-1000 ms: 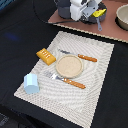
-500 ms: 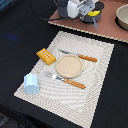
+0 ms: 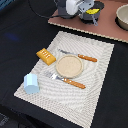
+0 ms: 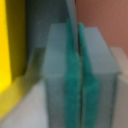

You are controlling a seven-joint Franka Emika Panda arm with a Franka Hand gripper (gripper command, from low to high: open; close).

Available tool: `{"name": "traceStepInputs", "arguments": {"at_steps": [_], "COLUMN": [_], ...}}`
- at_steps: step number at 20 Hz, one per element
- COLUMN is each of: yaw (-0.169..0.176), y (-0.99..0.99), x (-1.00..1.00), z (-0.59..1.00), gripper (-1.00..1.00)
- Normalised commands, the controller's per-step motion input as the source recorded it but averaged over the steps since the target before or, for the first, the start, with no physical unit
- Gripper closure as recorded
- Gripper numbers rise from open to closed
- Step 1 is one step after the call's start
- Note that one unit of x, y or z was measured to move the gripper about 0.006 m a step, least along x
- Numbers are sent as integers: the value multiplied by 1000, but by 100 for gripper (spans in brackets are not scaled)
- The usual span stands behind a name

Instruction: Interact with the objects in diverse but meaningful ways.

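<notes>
While the gripper (image 3: pixel 89 15) hangs over the dark pan (image 3: pixel 94 11) with the cheese wedge (image 3: pixel 92 10), its pads (image 4: pixel 75 75) grip the pan's thin rim.

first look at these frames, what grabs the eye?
The place setting: a tan plate mid-placemat, with an orange-handled knife and fork on either side of it. An orange block and a light blue cup sit toward the exterior view's left. The gripper is over the dark pan on the brown board, something yellow beside its green pads, which are closed on the pan's rim.
</notes>
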Motion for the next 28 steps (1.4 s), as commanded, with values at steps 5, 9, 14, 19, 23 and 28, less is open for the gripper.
{"name": "traceStepInputs", "arguments": {"at_steps": [5, 9, 14, 19, 23, 28], "yaw": [-78, -111, -122, -115, -70, -12], "y": [251, 81, -13, -272, -247, -62], "x": [571, 273, 143, 138, 0, -17], "z": [287, 839, 1000, 1000, 944, 242], "gripper": [-100, -100, -100, -100, -100, -100]}}
